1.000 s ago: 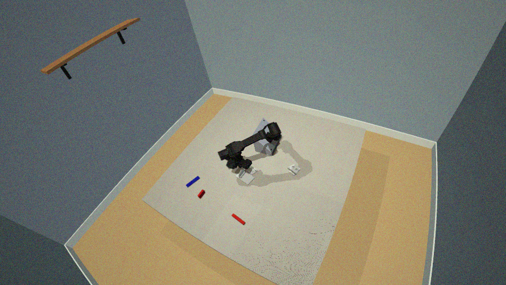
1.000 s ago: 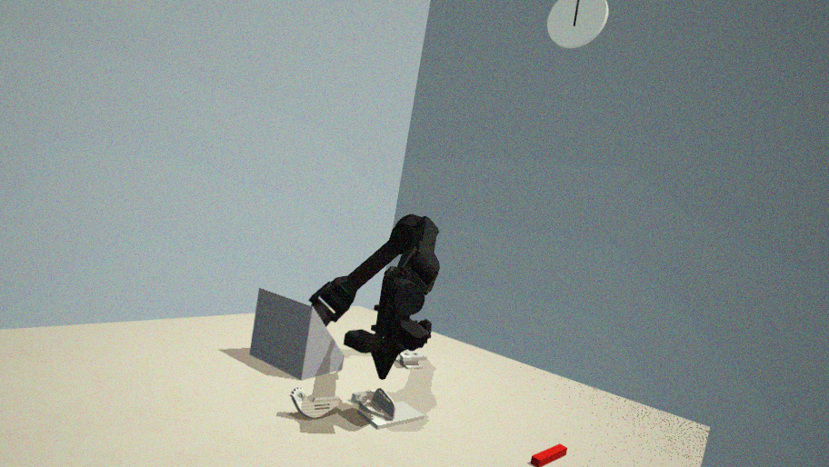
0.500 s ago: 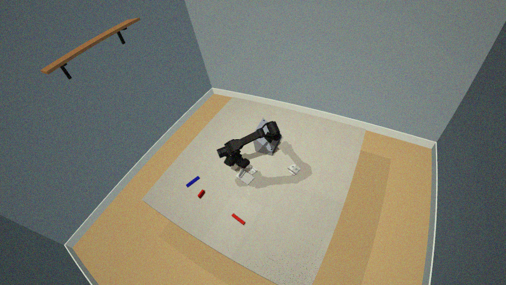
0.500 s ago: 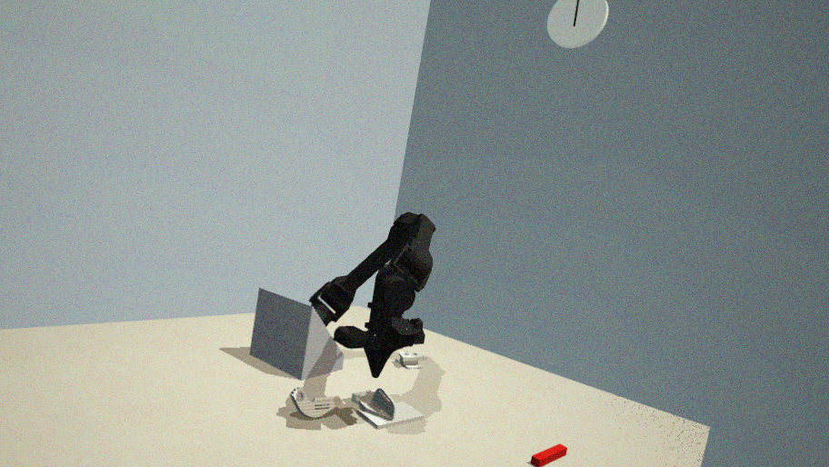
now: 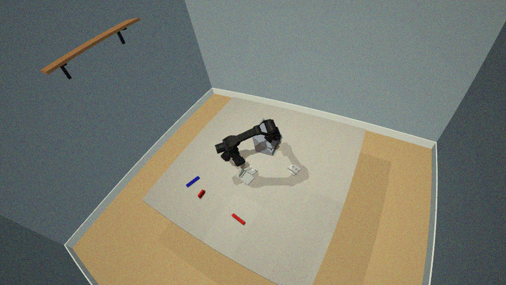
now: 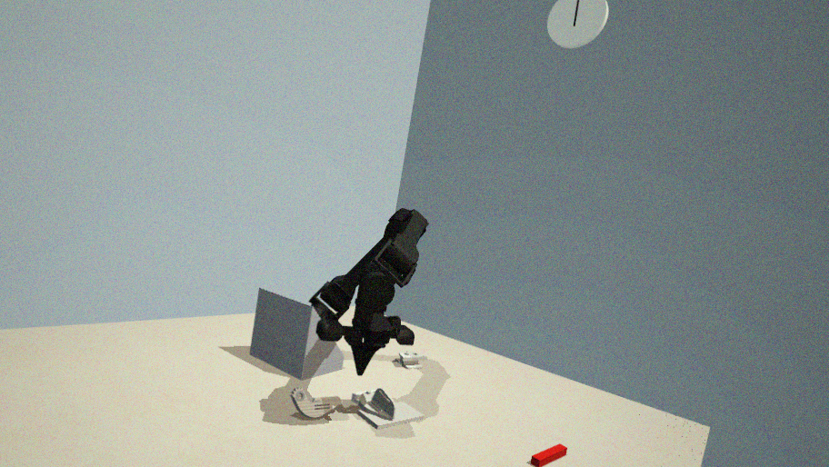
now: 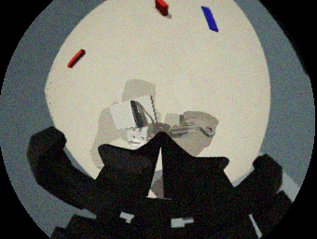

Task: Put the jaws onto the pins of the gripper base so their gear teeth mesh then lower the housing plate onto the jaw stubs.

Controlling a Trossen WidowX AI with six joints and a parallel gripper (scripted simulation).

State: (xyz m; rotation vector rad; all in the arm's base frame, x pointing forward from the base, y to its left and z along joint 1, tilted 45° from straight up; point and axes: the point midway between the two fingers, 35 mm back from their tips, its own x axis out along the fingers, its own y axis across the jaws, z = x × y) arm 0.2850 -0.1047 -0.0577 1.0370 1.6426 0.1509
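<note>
A black gripper [image 5: 239, 161] [image 6: 360, 371] [image 7: 161, 134] is being seen above a pale desk [image 5: 290, 212] [image 6: 174, 371] [image 7: 112, 61], pointing down, its 2 fingertips meeting and nothing being held between them. No part is being touched by it.

Below the tips, the white gripper base [image 5: 247, 177] [image 6: 403, 415] [image 7: 122, 116] is being supported flat on the desk. A grey jaw [image 6: 384, 403] [image 7: 138, 113] is being borne on it, tilted; whether it is being seated on a pin cannot be told. The other jaw [image 6: 313, 407] [image 7: 192, 128] is being seen on the desk beside the base, off its pins. A small white part, apparently the housing plate [image 5: 293, 168] [image 6: 409, 359], is lying well apart from the gripper, off the jaws.

2 red bars and 1 blue bar [image 5: 193, 181] [image 7: 210, 19] are also being carried by the desk.
</note>
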